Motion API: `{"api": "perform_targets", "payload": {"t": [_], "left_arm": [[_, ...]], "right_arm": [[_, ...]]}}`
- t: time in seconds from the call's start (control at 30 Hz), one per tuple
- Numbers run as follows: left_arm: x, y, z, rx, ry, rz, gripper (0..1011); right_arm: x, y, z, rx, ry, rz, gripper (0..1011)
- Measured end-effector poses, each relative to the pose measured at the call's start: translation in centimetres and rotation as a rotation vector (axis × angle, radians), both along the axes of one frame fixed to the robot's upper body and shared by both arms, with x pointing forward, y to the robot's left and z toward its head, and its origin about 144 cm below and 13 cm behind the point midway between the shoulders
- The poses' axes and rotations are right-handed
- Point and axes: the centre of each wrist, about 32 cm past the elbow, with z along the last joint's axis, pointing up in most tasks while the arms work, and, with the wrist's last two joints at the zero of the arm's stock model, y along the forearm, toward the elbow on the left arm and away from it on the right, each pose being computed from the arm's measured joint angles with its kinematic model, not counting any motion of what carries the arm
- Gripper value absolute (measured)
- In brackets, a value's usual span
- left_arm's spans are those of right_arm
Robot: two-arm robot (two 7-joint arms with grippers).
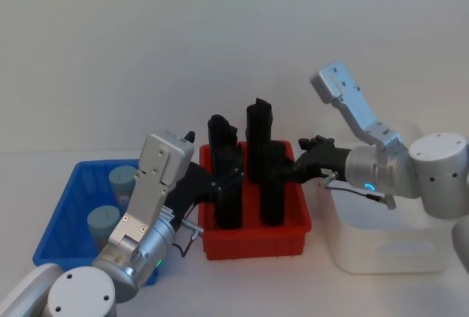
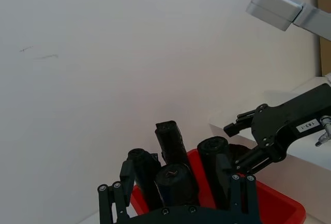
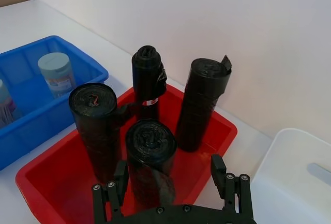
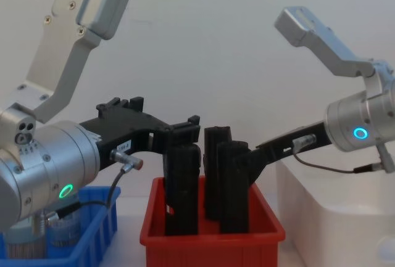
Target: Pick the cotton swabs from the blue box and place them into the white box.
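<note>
Nearest the robot, two tubs of cotton swabs [image 1: 123, 180] are standing upright in the blue box [image 1: 58, 214] on the robot's left, one toward the near end and one farther back; neither is being held. The left gripper [image 4: 188, 128] is hovering beyond that box, pointing at the red bin [image 1: 256, 242] next to it, with its fingers [image 2: 126, 175] spread wide and holding nothing. Its tips are sitting close beside the tall black rolls [image 1: 227, 185]; contact cannot be confirmed. From the opposite side the right gripper [image 1: 300, 157] is reaching in over the red bin's right edge, jaws parted and empty, with the white box [image 1: 388, 247] lying below and behind it. Assessed risks: both grippers are facing each other across a narrow, crowded bin, so any forward motion risks a clash or a toppled roll. The left gripper is sitting past the tubs, so a swing back toward them could catch the nearest roll or the blue rim. The tubs are round and smooth-lidded, so an off-centre pinch is likely to squirt one sideways.
</note>
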Motion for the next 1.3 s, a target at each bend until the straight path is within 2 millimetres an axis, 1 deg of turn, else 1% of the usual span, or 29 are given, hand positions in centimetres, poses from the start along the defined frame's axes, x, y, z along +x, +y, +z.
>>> {"api": "perform_targets", "payload": {"t": [0.4,0.77,1.13,1.17,1.23,1.27,1.3], "left_arm": [[0.0,0.0,0.0,0.0,0.0,0.0,1003],[0.0,0.0,0.0,0.0,0.0,0.0,1003],[0.0,0.0,0.0,0.0,0.0,0.0,1003],[0.0,0.0,0.0,0.0,0.0,0.0,1003],[0.0,0.0,0.0,0.0,0.0,0.0,1003],[0.0,0.0,0.0,0.0,0.0,0.0,1003],[0.0,0.0,0.0,0.0,0.0,0.0,1003]], "right_arm": [[1.3,1.0,-0.5,-0.006,0.03,0.033,1001],[1.9,1.5,-0.9,-0.004,0.052,0.046,1001],[2.2,1.7,-1.2,-0.001,0.063,0.051,731],[2.2,1.7,-1.2,0.0,0.064,0.052,675],[2.2,1.7,-1.2,0.0,0.065,0.052,630],[2.2,1.7,-1.3,0.0,0.066,0.052,566],[2.2,1.7,-1.3,0.0,0.066,0.052,566]]}}
